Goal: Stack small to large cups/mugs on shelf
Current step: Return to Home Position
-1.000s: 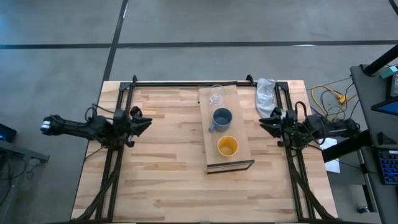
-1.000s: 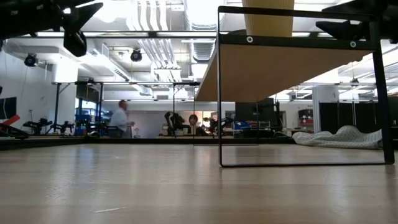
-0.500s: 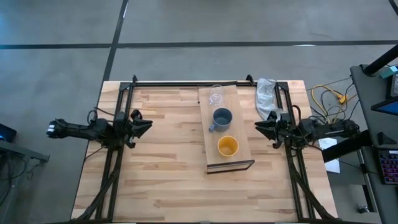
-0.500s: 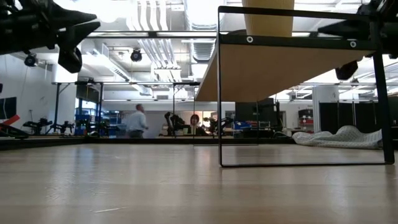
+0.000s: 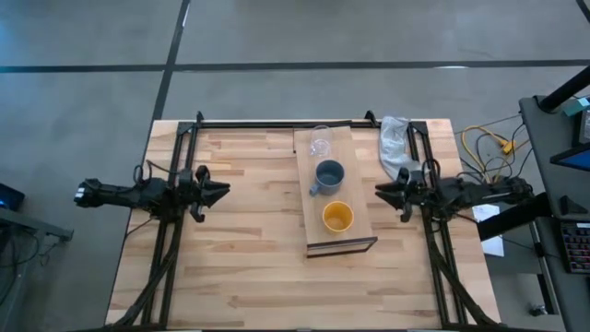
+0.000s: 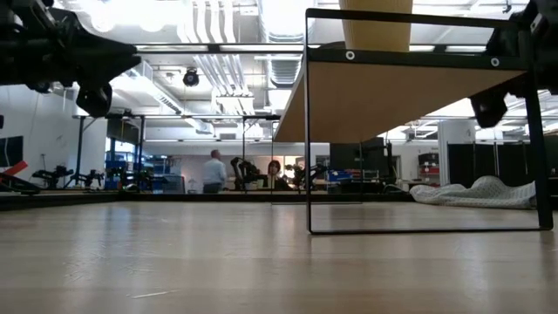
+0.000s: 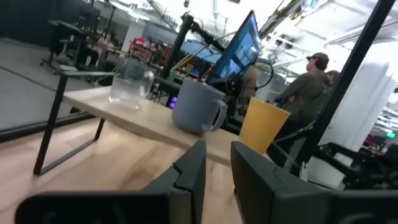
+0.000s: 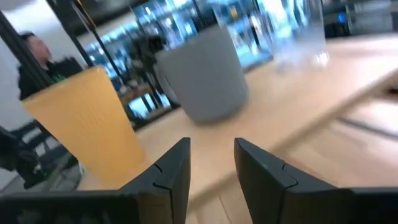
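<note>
Cups/mugs, three, upright in a single row along the shelf (image 5: 359,180), mouths up.
- Clear glass cup (image 5: 320,141): transparent and smooth, at the far end of the board.
- Blue-grey mug (image 5: 329,173): matt, rounded wall, loop handle. It stands in the middle, apart from both neighbours.
- Yellow-orange cup (image 5: 337,217): tapered and handleless, faintly ribbed in the right wrist view, nearest the dark front edge. Its open mouth shows only its own yellow inside.

Shelf: long light-wood board, raised on thin dark metal legs. It rests on the slatted wooden tabletop (image 5: 249,267), right of centre in the high view.

White cloth (image 5: 395,143): crumpled, on the tabletop by the far right corner, just beside the shelf.

Left gripper (image 5: 219,192): well above the table's left side, pointing at the shelf and well apart from it. Its fingers are slightly parted and grasp nothing.

Right gripper (image 5: 381,194): just beside the shelf's right edge, level with the gap between mug and yellow cup. Its fingers are likewise parted and empty.

Yellow cables (image 5: 484,143): on the floor right of the table.

Person (image 6: 214,171): standing far off in the room behind.
</note>
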